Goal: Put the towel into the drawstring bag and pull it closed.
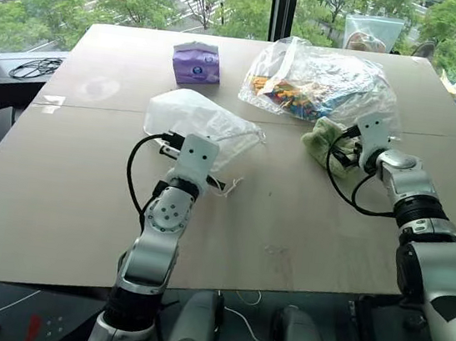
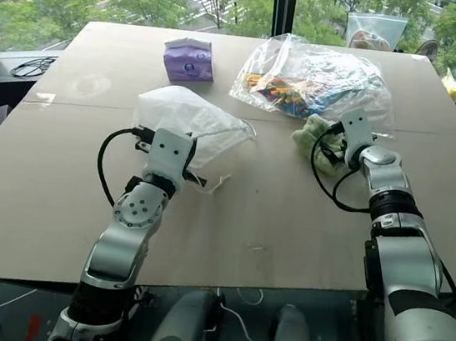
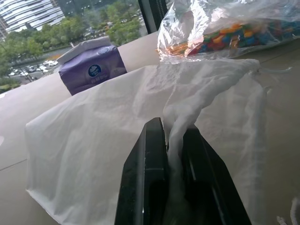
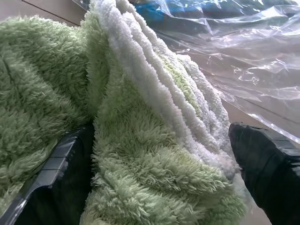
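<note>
The white drawstring bag [image 1: 197,116] lies puffed up on the table, left of centre. My left gripper [image 3: 174,133] is shut on a bunched fold of its thin fabric and holds that edge just above the tabletop. A length of its white cord [image 1: 228,186] trails on the table beside my left wrist. The fluffy light green towel [image 1: 323,139] lies crumpled to the right, against the clear plastic bag. My right gripper [image 4: 157,140] is open, with one black finger on each side of the towel [image 4: 140,159], and the jaws stand wide apart.
A large clear plastic bag [image 1: 319,82] of colourful items lies right behind the towel. A purple tissue pack [image 1: 196,63] stands beyond the drawstring bag. The wooden table [image 1: 64,199] ends at a window, and a second clear bag [image 1: 373,30] stands beyond its far edge.
</note>
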`<state>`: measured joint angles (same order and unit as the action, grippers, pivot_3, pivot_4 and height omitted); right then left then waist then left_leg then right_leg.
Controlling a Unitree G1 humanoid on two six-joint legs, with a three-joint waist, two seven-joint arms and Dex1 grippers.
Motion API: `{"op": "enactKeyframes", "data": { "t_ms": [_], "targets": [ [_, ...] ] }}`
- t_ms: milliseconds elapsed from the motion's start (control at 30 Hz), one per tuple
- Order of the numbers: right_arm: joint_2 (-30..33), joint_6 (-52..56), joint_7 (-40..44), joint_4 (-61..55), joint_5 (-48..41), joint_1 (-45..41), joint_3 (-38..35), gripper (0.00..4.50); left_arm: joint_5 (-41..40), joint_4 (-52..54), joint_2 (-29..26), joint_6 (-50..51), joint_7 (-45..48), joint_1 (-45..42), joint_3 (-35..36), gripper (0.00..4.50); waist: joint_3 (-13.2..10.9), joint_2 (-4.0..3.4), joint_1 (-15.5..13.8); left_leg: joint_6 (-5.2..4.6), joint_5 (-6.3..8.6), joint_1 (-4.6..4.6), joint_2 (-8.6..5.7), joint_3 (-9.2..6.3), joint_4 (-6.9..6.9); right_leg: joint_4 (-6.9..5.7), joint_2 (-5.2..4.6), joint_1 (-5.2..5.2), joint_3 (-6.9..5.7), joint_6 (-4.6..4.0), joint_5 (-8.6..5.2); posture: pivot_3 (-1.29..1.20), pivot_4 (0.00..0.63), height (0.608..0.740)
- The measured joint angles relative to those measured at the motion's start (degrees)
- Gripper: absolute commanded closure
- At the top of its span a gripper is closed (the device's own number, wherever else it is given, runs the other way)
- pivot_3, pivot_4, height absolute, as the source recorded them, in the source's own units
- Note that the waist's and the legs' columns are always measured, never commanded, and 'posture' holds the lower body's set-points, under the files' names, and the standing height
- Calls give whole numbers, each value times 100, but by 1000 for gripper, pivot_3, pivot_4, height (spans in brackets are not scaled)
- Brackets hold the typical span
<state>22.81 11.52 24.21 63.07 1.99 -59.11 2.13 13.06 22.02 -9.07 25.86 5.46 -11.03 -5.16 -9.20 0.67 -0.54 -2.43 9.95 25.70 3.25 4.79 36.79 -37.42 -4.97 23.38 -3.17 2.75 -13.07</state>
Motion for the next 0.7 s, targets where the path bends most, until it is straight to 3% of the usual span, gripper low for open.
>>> {"op": "enactKeyframes", "data": {
  "t_ms": [267,400,500,700],
  "targets": [
    [-79,831,-82,454,-583,-235,-777,0,0,9,-52,0,129,4,5,4208,47,15,-26,8,5,2,0,-37,4,0,-5,-2,-4,-2,0,0,150,740],
    [-73,1461,297,499,-853,-300,-1087,0,-1,9,-58,18,181,-36,16,4208,71,38,-8,2,3,1,4,-45,-5,3,0,-1,-8,-4,-2,0,150,740],
    [-76,1588,673,472,-833,-285,-1077,837,-2,9,-65,28,191,-118,56,4500,93,58,29,0,1,0,5,-47,-18,11,4,-1,-9,-5,-3,0,150,740],
    [-167,1779,1731,243,-822,-124,-979,3363,-259,9,88,250,187,-323,296,4500,103,69,213,-7,-3,-4,8,-46,-32,15,8,-1,-7,-4,-3,0,150,740]
  ]
}}
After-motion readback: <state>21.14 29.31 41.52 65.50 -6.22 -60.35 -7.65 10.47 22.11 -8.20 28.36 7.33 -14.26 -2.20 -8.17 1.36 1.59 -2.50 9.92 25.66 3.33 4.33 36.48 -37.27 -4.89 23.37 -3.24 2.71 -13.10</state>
